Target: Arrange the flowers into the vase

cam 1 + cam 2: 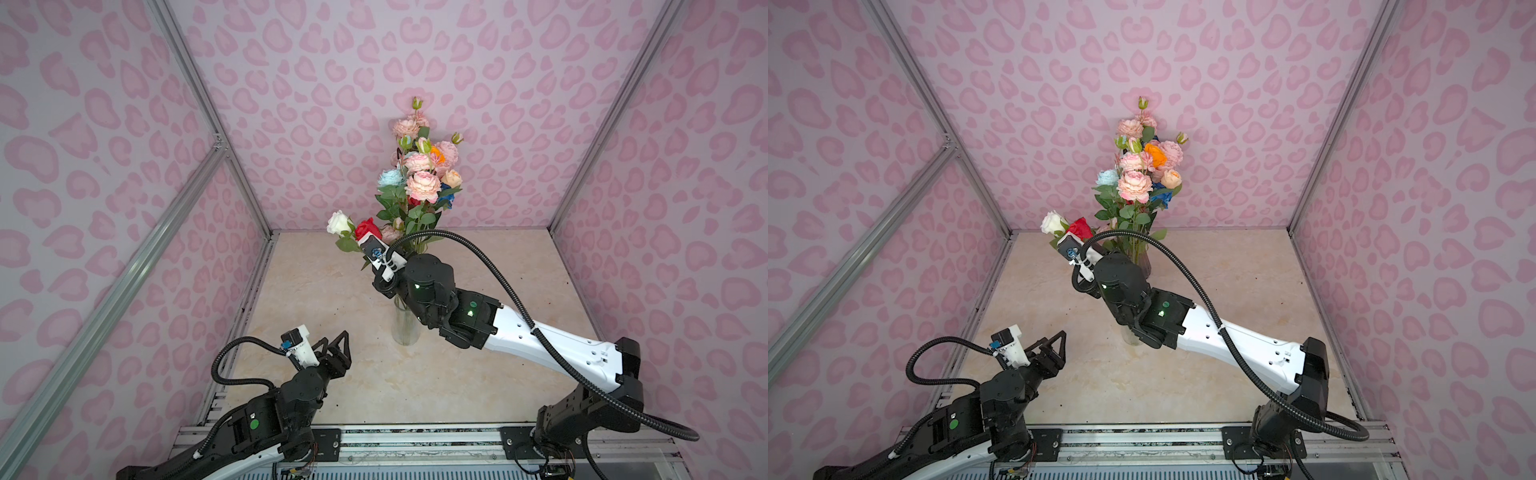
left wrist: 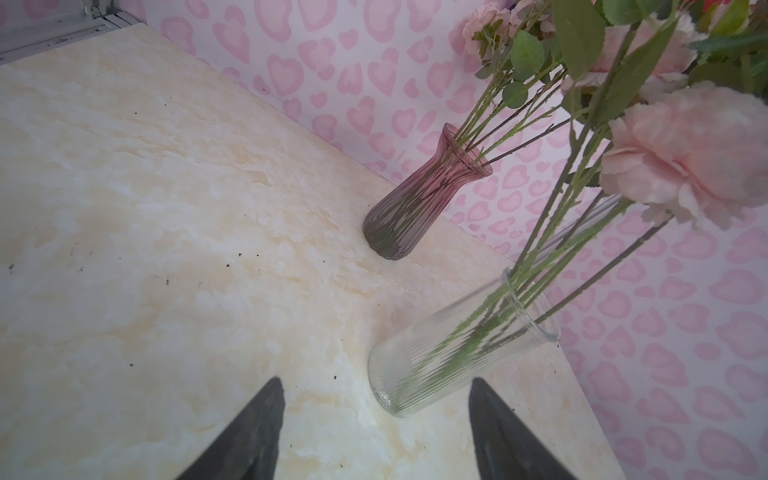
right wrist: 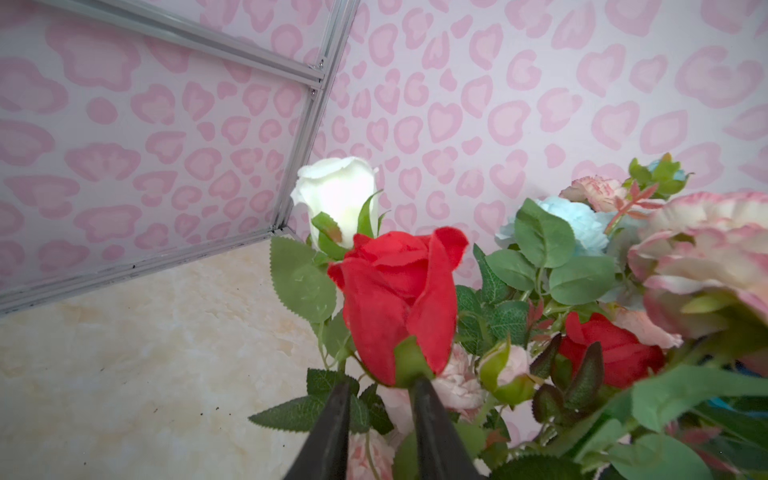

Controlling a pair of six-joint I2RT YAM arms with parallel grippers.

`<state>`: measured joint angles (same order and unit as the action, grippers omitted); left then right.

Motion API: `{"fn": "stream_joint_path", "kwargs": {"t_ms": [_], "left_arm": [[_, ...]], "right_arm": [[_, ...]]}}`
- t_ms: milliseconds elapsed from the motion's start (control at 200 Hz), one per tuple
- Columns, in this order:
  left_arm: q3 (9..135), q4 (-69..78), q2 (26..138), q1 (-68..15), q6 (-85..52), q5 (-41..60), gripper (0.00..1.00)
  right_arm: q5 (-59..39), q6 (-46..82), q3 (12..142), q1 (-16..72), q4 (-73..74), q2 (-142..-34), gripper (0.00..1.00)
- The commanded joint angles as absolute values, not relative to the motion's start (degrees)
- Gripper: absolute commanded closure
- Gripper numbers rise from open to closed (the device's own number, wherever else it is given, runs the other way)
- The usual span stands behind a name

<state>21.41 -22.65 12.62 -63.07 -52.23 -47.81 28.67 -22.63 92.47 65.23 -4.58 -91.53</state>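
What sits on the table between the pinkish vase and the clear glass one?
Nothing: in the left wrist view the marble tabletop between the pinkish vase and the clear vase is bare, apart from stray dark specks.

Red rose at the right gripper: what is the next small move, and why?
Probably keep the right gripper at the red rose and shift slightly down along its stem. The red rose leans beside the white rose above the clear vase, with the jaws narrowly apart just under its bloom. The arm hides whether its stem sits in the vase.
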Motion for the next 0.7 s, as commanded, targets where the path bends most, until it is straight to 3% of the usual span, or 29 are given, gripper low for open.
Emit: {"fn": "stream_joint_path", "kwargs": {"t_ms": [0,355,430,535,695], "left_arm": [[20.6,-23.2,11.7,-63.0,-52.6,-48.9,0.29],[20.3,-23.2,12.0,-63.1,-52.8,-49.0,0.29],[20.2,-23.2,12.0,-63.0,-53.1,-48.9,0.29],[20.0,-23.4,11.6,-63.0,-53.5,-48.9,0.29],[19.9,-23.4,11.2,-63.0,-53.3,-49.0,0.29]], "right_arm": [[31.3,-24.7,92.2,65.2,-7.1,-91.7,0.71],[32.8,-26.0,93.1,64.2,-6.2,-93.3,0.72],[33.2,-26.7,93.4,64.1,-6.4,-93.8,0.76],[33.4,-27.0,93.2,64.1,-6.0,-93.8,0.90],[32.9,-26.2,90.4,64.3,-3.0,-91.0,0.97]]}}
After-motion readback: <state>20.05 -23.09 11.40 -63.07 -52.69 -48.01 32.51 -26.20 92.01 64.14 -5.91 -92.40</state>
